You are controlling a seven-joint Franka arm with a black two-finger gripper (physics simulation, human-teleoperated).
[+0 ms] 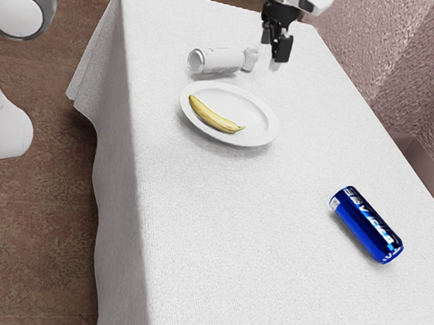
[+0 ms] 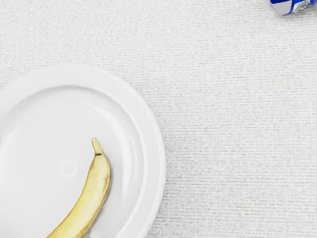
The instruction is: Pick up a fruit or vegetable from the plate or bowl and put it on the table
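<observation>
My gripper (image 1: 273, 50) hangs over the far part of the table in the exterior view, its two black fingers apart with nothing between them. A yellow banana (image 1: 213, 116) lies on a white oval-looking plate (image 1: 261, 139), nearer the camera than the gripper and toward the exterior view's left. In the wrist view the banana (image 2: 94, 192) rests inside the round plate (image 2: 154, 163), its stem pointing toward the rim. The gripper touches neither the banana nor the plate.
A blue can (image 1: 366, 225) lies on its side on the white-covered table (image 1: 267, 272); its end (image 2: 290, 6) appears in the wrist view. Behind the plate lie a white can (image 1: 217, 61) and a small white object (image 1: 250, 59). A wall borders the exterior view's right.
</observation>
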